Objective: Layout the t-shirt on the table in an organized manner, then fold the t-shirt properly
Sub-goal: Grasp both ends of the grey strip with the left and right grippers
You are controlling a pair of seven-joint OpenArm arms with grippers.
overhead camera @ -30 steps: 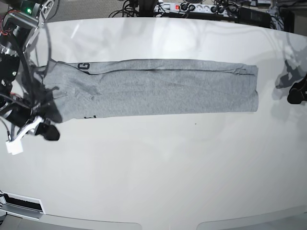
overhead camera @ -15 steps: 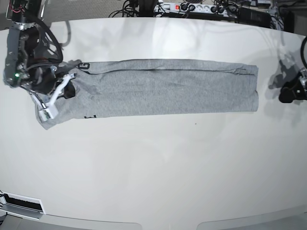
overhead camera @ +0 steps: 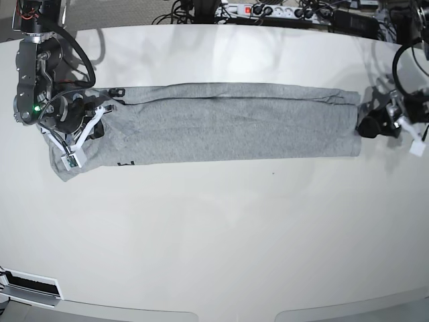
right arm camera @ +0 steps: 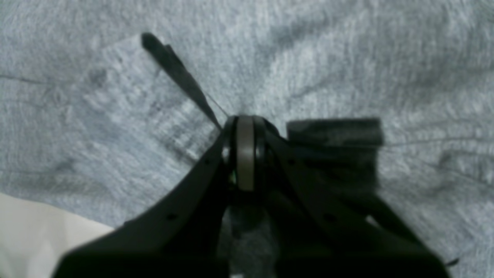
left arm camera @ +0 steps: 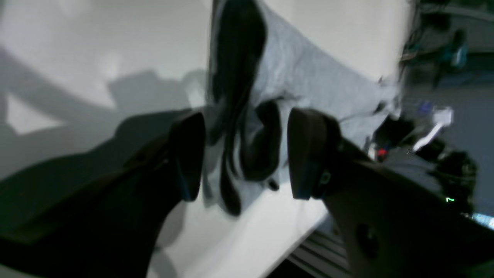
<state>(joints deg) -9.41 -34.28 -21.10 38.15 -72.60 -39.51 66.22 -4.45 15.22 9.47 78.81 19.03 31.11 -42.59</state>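
T-shirt [overhead camera: 228,124] long folded strip; right hand [right arm camera: 244,127] on one end, left hand [left arm camera: 245,154] at other.

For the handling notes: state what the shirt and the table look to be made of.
The shirt: soft knit fabric, likely cotton jersey; mottled grey, matte, creasing at its folds. The table: hard, glossy white top, perhaps laminate or coated board; it mirrors lights and shadows.
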